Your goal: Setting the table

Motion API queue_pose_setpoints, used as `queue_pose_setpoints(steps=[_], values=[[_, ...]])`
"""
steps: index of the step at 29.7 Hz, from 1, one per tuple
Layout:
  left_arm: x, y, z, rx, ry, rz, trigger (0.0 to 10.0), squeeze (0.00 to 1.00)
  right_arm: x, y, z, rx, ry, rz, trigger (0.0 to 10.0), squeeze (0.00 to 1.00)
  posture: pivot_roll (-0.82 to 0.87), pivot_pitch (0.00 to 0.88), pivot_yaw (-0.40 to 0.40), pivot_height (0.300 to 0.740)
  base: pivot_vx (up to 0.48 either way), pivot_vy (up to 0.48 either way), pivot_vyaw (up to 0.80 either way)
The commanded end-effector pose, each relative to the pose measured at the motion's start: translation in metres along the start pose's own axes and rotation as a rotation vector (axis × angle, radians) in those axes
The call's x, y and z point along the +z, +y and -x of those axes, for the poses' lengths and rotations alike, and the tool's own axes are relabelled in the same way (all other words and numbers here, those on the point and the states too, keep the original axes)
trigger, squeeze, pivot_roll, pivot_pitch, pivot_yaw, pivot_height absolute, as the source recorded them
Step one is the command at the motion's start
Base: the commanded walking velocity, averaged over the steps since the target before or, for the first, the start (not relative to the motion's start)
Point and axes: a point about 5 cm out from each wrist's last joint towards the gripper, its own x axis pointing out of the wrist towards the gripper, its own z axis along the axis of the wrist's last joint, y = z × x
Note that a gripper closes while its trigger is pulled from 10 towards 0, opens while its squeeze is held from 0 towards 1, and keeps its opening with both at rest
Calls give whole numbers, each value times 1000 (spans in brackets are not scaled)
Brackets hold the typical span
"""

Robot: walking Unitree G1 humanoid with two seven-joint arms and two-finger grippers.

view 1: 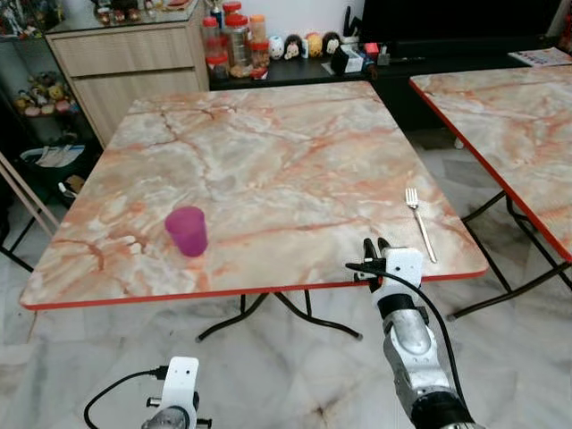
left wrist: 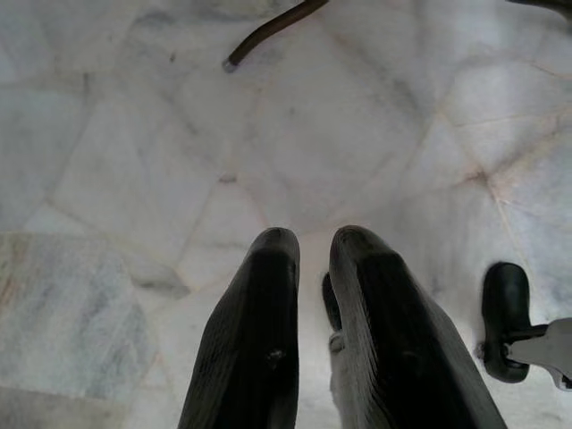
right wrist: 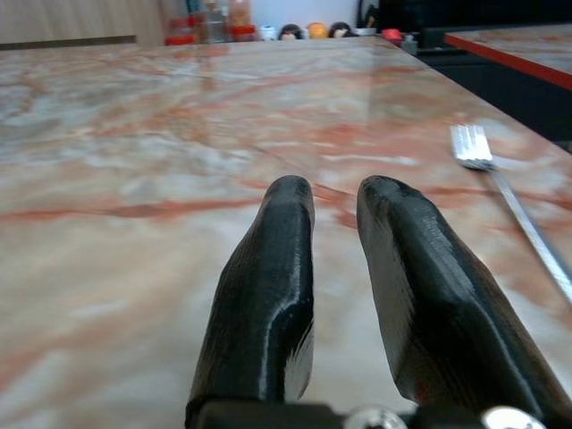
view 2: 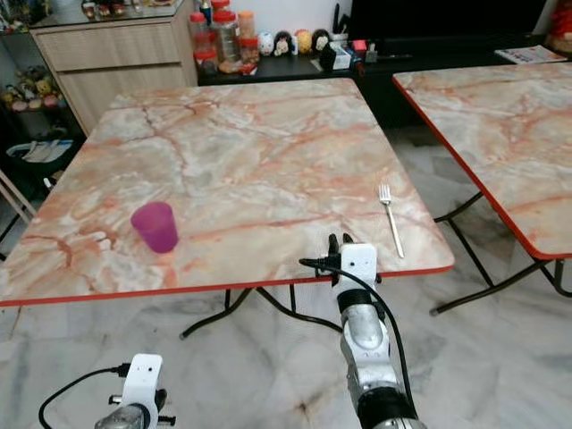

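You are early in the setting: the worktop (view 1: 268, 152) carries a purple cup (view 1: 187, 231) near its near-left corner and a fork (view 1: 420, 222) near its near-right edge, the two well apart, and no plate, knife or spoon lies with them, so most of the place is, by my reading, still to be laid. The cup stands upright, open end up; from the head views you cannot tell whether anything is in it, though it looks empty. The fork lies with its tines pointing far and its handle running toward the near edge. Your right gripper (view 1: 376, 249) sits at the near edge of the worktop, just left of the fork's handle, fingers (right wrist: 273, 268) nearly together with a narrow gap and holding nothing; in the right wrist view the fork (right wrist: 505, 192) lies just beside them, not touching. Your left gripper (left wrist: 313, 268) hangs low over the marble floor (left wrist: 134, 134), fingers close together and empty too. On the far sideboard (view 1: 295, 71) stand jars (view 1: 234, 40) with red lids, their contents too small to tell. A second table (view 1: 509, 125) stands to the right.
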Motion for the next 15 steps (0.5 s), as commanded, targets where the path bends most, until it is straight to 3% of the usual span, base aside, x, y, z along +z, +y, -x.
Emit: queue_pose_setpoints(steps=[1, 15], values=[[-2, 0, 0, 0, 2, -7, 10000, 0, 1, 0, -1, -8, 0, 1, 10000, 0, -80, 0, 37, 740, 0, -326, 0], [-3, 0, 1, 5, 4, -2, 10000, 0, 0, 0, -2, -5, 3, 6, 10000, 0, -74, 0, 28, 740, 0, -325, 0]])
